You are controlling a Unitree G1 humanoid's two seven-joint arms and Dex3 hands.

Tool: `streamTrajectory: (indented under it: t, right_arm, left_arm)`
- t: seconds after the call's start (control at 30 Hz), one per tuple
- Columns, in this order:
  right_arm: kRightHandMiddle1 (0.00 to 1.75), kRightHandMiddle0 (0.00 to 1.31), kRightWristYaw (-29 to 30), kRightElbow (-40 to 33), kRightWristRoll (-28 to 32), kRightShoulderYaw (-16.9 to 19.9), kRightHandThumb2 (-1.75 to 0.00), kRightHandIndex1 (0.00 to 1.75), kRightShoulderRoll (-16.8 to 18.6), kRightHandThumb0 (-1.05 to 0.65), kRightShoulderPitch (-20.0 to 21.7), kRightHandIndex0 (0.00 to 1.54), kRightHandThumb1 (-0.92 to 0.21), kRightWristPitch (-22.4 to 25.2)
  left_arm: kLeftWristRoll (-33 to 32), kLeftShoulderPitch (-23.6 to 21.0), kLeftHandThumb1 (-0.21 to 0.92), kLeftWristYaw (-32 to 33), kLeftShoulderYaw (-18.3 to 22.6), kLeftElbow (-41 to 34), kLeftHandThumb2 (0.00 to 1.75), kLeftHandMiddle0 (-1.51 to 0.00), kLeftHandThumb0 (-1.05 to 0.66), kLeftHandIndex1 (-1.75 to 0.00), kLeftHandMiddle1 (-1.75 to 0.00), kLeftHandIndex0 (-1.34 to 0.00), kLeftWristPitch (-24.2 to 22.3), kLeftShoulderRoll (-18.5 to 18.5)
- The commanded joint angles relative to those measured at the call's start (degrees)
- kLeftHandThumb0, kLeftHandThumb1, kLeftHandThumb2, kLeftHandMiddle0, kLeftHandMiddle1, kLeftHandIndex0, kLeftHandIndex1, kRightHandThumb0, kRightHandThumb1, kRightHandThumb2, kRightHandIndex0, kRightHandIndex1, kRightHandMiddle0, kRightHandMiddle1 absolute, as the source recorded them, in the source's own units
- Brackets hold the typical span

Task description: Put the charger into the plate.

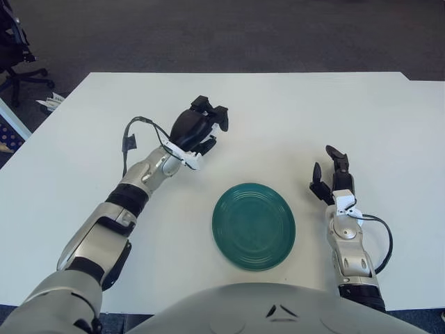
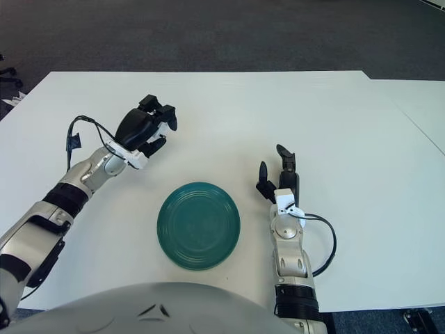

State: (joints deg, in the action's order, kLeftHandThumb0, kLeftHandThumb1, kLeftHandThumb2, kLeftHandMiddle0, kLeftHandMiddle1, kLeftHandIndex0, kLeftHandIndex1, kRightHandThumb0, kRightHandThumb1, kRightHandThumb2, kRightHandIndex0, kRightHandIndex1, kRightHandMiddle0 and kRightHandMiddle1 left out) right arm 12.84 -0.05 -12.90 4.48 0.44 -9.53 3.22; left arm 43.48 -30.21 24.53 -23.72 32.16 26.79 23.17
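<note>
**Left hand curled over the charger's spot, plate bare**

Left eye view: the left hand (image 1: 198, 127) is out over the white table (image 1: 313, 111), its dark fingers (image 1: 217, 115) curled down and inward. A sliver of white shows beside the palm, between the fingers and thumb; this is probably the charger (image 1: 189, 159), though too little shows to be sure, and I cannot tell whether the fingers actually clamp it. The green plate (image 1: 254, 226) lies nearer the robot than this hand and towards its right, well apart from it, with nothing in it. The right hand (image 1: 329, 179) shows beside the plate on its right, fingers loosely spread, holding nothing.

Right eye view: the same curl of the left hand (image 2: 146, 125), with the white piece (image 2: 135, 158) again between the fingers and thumb.

As a judgement, a charger would be a small, light, rigid block with a smooth, somewhat slippery shell. Pinching across its flat sides, thumb opposite the fingers, should hold it best.
</note>
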Motion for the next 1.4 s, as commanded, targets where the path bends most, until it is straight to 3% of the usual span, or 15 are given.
streamTrajectory:
  t: [0.0,0.4,0.8,1.0,1.37]
  right_arm:
    - [0.61,0.0,-0.7,6.8,1.6,0.4,-0.84,0.0,1.1,-0.63,-3.9,0.12,-0.92,6.4]
    - [0.61,0.0,-0.5,6.9,1.4,0.3,-0.84,0.0,1.1,-0.63,-3.9,0.12,-0.92,6.5]
    - [0.61,0.0,-0.2,7.6,1.2,0.3,-0.84,0.0,1.0,-0.64,-3.5,0.12,-0.92,6.4]
    - [0.61,0.0,-0.1,7.6,1.2,0.1,-0.84,0.0,1.0,-0.64,-3.7,0.12,-0.92,6.4]
    - [0.58,0.0,-0.2,7.6,1.6,0.0,-0.85,0.0,1.3,-0.65,-3.6,0.13,-0.92,6.4]
  left_arm:
    - [0.2,1.0,0.05,-0.7,0.9,-2.7,1.63,-0.78,0.0,-1.75,-1.75,-0.61,-0.8,0.7]
    - [2.8,9.9,0.08,-5.8,1.0,-24.4,1.6,-0.76,0.0,-1.75,-1.75,-0.58,-5.8,-0.4]
    - [4.2,12.8,0.04,-12.6,1.8,-37.0,1.63,-0.8,0.0,-1.75,-1.73,-0.61,-6.8,-0.4]
    - [6.6,16.6,0.02,-17.4,0.2,-46.2,1.66,-0.82,0.0,-1.75,-1.74,-0.62,-9.0,-2.1]
    - [0.4,23.0,0.0,-25.4,0.1,-54.8,1.65,-0.87,0.0,-1.75,-1.66,-0.62,-8.0,-3.4]
